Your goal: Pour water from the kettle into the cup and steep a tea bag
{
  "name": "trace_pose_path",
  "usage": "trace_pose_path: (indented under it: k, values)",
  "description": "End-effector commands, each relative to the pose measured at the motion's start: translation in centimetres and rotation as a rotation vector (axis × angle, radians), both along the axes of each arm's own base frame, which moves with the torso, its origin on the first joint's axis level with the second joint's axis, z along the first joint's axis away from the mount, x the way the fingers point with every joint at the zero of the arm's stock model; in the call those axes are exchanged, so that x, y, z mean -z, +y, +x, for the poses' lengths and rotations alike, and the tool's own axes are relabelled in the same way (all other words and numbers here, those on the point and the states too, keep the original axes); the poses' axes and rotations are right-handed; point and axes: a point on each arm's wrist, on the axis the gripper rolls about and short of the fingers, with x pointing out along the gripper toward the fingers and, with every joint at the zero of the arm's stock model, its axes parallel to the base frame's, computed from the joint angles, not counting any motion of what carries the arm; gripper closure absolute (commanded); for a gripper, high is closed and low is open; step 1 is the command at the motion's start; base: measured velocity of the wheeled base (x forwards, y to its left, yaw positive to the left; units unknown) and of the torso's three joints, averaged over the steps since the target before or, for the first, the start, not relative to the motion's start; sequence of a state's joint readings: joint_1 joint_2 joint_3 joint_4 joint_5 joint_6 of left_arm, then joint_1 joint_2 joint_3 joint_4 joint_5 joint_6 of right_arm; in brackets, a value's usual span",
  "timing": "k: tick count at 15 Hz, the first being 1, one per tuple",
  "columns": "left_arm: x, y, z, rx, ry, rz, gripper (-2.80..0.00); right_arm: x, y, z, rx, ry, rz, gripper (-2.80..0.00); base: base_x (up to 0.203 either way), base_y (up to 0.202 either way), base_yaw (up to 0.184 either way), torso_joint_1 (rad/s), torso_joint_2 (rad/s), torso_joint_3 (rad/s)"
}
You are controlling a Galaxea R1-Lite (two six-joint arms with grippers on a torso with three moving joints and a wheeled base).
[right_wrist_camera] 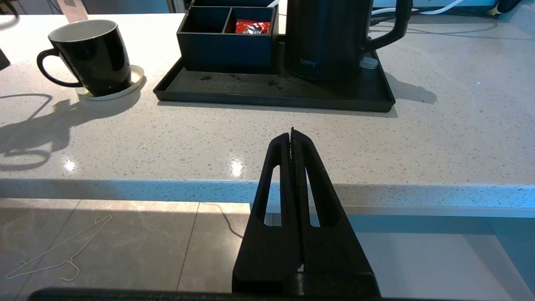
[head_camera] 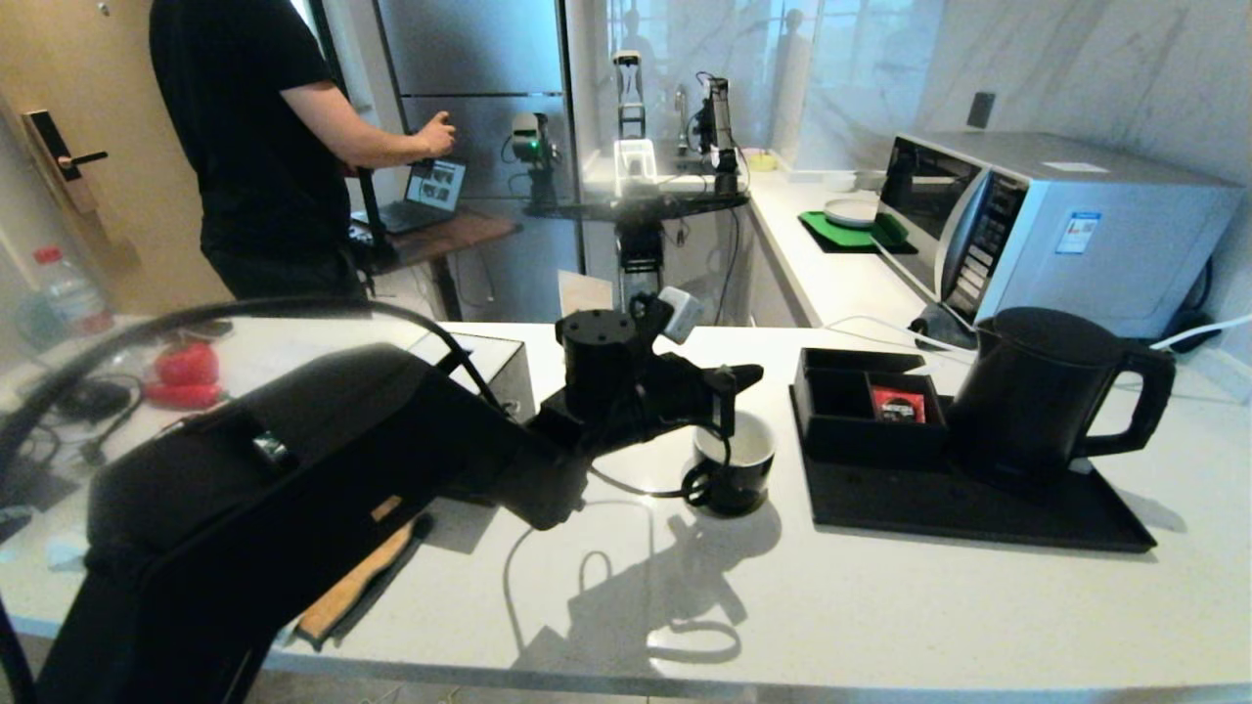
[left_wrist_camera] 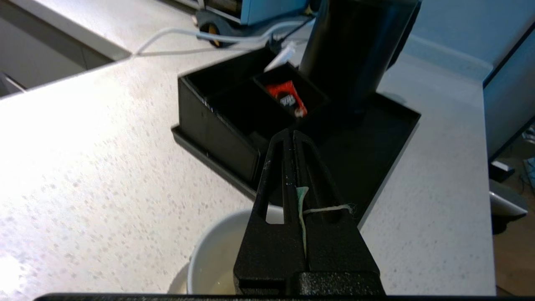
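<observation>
The black cup (head_camera: 734, 479) with a white inside stands on the counter left of the tray. My left gripper (head_camera: 751, 374) hovers just above it. In the left wrist view this gripper (left_wrist_camera: 291, 133) is shut on a thin pale green tag (left_wrist_camera: 301, 196) with a white string (left_wrist_camera: 330, 207). The tea bag's sachet is hidden under the fingers. Pale liquid (left_wrist_camera: 217, 286) lies in the cup (left_wrist_camera: 217, 242). The tall black kettle (head_camera: 1037, 391) stands on the black tray (head_camera: 978, 513). My right gripper (right_wrist_camera: 292, 133) is shut and empty, off the counter's front edge, out of the head view.
A black divided box (head_camera: 861, 411) on the tray holds a red packet (head_camera: 898, 403). Behind the kettle sits a microwave (head_camera: 1037, 225), with a white cable (head_camera: 880, 328) in front of it. A grey cube box (head_camera: 489, 367) is behind my left arm. A person (head_camera: 254, 147) stands at the far left.
</observation>
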State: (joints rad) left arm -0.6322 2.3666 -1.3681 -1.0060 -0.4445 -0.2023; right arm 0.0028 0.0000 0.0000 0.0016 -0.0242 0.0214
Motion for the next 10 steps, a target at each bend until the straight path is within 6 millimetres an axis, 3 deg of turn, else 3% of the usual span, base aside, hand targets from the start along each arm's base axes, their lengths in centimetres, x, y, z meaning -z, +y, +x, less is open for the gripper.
trace_pose_path:
  k: [1,5,10]
  values:
    - [1.9,-0.3,0.2,0.005,0.028,0.019,0.00,0.0,0.0,0.0,0.000,0.001,0.000,0.00,0.000,0.000,0.000,0.000,0.00,0.000]
    - [1.7,-0.3,0.3,0.003,0.026,0.017,0.00,0.0,0.0,0.0,0.000,0.001,0.000,0.00,0.000,0.000,0.000,0.000,0.00,0.000]
    - [-0.9,0.1,-0.1,-0.001,-0.011,-0.010,0.00,0.0,0.0,0.0,0.000,0.001,0.000,0.00,0.000,0.000,0.000,0.000,0.00,0.000]
